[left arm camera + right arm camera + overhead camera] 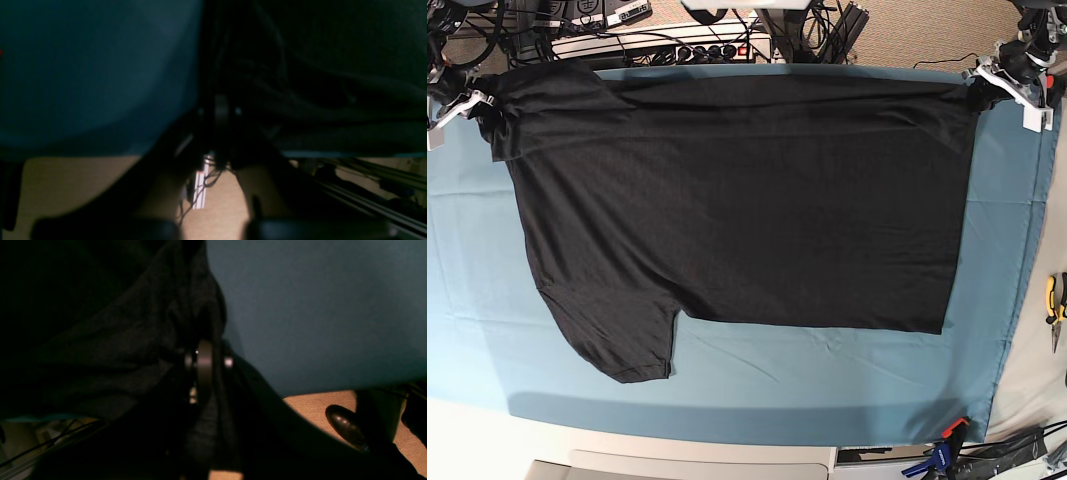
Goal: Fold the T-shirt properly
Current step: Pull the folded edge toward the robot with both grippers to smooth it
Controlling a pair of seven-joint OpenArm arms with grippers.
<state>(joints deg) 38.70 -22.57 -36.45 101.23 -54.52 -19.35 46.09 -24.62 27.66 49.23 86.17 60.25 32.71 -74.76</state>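
The black T-shirt (737, 200) lies spread flat, plain side up, on the teal table cloth (727, 375), with one sleeve (622, 340) pointing toward the near edge. At the far right corner my left gripper (977, 90) is shut on the shirt's hem corner. My right gripper (487, 105) is shut on the bunched far left corner by the other sleeve. In the left wrist view the dark fingers (210, 116) pinch wrinkled black T-shirt cloth (333, 83). In the right wrist view the right gripper (200, 316) is wrapped in T-shirt cloth (116, 340).
Power strips and cables (657, 40) crowd the floor behind the table. Yellow-handled pliers (1054, 300) lie past the cloth's right edge. Clamps (947, 440) grip the near right corner. A black shoe (347, 426) stands on the tan floor below the table edge.
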